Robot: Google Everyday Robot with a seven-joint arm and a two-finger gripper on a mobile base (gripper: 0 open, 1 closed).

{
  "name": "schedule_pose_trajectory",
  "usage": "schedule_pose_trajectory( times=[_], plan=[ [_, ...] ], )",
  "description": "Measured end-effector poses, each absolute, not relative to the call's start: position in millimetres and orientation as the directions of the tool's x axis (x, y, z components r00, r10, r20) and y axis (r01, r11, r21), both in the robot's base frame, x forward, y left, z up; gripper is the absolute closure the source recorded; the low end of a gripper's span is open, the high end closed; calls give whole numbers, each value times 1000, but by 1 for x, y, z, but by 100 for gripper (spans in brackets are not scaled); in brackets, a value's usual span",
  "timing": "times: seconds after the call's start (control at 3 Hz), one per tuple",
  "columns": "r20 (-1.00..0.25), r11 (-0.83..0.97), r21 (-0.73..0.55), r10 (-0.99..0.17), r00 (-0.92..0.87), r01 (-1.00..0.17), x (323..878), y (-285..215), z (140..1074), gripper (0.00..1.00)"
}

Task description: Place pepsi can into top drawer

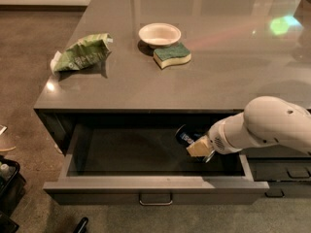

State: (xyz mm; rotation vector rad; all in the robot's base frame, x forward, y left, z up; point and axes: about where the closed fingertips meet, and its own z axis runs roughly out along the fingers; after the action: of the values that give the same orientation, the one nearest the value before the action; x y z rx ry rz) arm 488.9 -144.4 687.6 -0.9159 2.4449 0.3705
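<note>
The top drawer (155,184) is pulled wide open under the grey counter, and its dark inside shows. The pepsi can (184,136), dark blue with a silver end, is inside the drawer near its back right, low over the floor. My gripper (193,143) reaches into the drawer from the right on the white arm and is shut on the can. The far end of the can is in sight below the counter's edge.
On the counter (218,76) are a crumpled green chip bag (82,52) at the left, a white bowl (159,34) and a green-and-yellow sponge (172,55). Narrower grey drawers (286,171) sit at the lower right. Dark objects lie on the floor at the left (7,178).
</note>
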Motion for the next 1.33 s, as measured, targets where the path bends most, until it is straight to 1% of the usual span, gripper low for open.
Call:
schedule_pose_trajectory(
  times=[0.33,0.67,1.33],
  plan=[
    [-534,759,74,-518,-668,-647,490,-148,678,100],
    [-533,764,73,-514,-672,-642,490,-149,676,89],
    [-533,764,73,-514,-672,-642,490,-149,676,42]
  ],
)
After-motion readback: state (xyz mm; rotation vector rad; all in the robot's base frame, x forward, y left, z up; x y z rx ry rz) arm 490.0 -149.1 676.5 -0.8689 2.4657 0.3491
